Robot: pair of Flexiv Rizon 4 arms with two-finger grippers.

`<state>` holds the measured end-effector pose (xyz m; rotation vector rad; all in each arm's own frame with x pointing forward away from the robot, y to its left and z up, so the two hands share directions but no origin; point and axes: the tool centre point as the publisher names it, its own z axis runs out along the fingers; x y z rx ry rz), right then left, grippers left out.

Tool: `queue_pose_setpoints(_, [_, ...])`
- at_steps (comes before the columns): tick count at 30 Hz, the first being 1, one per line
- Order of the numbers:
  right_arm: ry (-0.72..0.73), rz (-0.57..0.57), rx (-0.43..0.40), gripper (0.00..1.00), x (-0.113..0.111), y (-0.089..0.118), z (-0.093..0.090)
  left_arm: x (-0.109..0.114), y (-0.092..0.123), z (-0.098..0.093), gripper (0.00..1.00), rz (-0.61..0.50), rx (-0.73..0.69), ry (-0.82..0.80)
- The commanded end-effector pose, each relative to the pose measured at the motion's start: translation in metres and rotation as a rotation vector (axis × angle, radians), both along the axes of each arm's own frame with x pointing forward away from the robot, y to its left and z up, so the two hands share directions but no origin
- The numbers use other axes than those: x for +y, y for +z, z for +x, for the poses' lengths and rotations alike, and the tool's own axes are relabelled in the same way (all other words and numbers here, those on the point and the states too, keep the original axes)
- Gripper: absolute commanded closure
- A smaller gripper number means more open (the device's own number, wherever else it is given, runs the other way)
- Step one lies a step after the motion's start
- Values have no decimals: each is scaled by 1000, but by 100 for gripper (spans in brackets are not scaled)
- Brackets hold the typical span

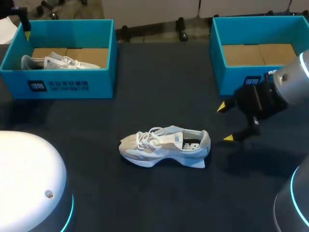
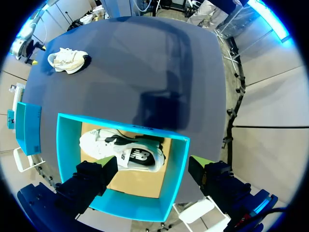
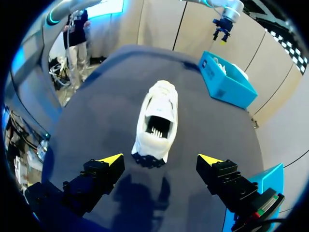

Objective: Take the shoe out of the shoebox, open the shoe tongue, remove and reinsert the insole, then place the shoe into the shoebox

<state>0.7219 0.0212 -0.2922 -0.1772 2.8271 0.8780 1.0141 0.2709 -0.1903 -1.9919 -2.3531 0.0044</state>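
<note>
A pale grey shoe [image 1: 164,145] with white laces stands upright in the middle of the dark table, toe to the left. My right gripper [image 1: 226,122] hovers open just right of its heel. In the right wrist view the shoe [image 3: 157,121] lies ahead of the open right gripper [image 3: 161,160], heel nearest, touching neither finger. A second white shoe [image 1: 63,62] rests in the left blue shoebox [image 1: 58,84]. My left gripper [image 2: 152,162] hangs open high above that box, over the shoe [image 2: 123,152] inside. In the head view only one fingertip [image 1: 27,34] shows.
An empty blue shoebox [image 1: 260,77] with a cardboard floor stands at the back right, close behind my right arm. White rounded arm bases fill the front left [image 1: 29,183] and front right corners. Bare tabletop lies between the boxes and around the shoe.
</note>
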Motion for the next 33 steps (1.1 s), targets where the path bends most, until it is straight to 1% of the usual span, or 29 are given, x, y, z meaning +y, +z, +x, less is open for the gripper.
queue_pose_setpoints(1, [-6, 31, -30, 0, -6, -9, -4, 0, 0, -2, 0, 2, -4, 0])
queue_pose_setpoints(7, [-10, 69, -45, 0, -9, -29, -3, 0, 0, -2, 0, 2, -4, 0])
queue_pose_setpoints(9, [-8, 64, -39, 0, -9, -38, -4, 0, 0, -2, 0, 2, -4, 0])
queue_pose_setpoints(13, [-8, 109, -30, 0, -8, -50, -7, 0, 0, -2, 0, 2, -4, 0])
queue_pose_setpoints(15, [6, 111, -18, 0, -7, -58, -8, 0, 0, -2, 0, 2, -4, 0])
queue_pose_setpoints(18, [-3, 144, -16, 0, -7, -65, -9, 0, 0, -2, 0, 2, -4, 0])
queue_pose_setpoints(22, [-24, 158, 3, 0, -11, -74, -11, 0, 0, -2, 0, 2, -4, 0])
queue_pose_setpoints(25, [-70, 190, 8, 0, -16, -80, -12, 0, 0, -2, 0, 2, -4, 0])
queue_pose_setpoints(28, [-118, 228, 53, 0, -20, -86, -11, 0, 0, -2, 0, 2, -4, 0])
queue_pose_setpoints(29, [-136, 243, 72, 0, -21, -88, -11, 0, 0, -2, 0, 2, -4, 0])
queue_pose_setpoints(33, [-136, 243, 72, 0, -21, -88, -11, 0, 0, -2, 0, 2, -4, 0])
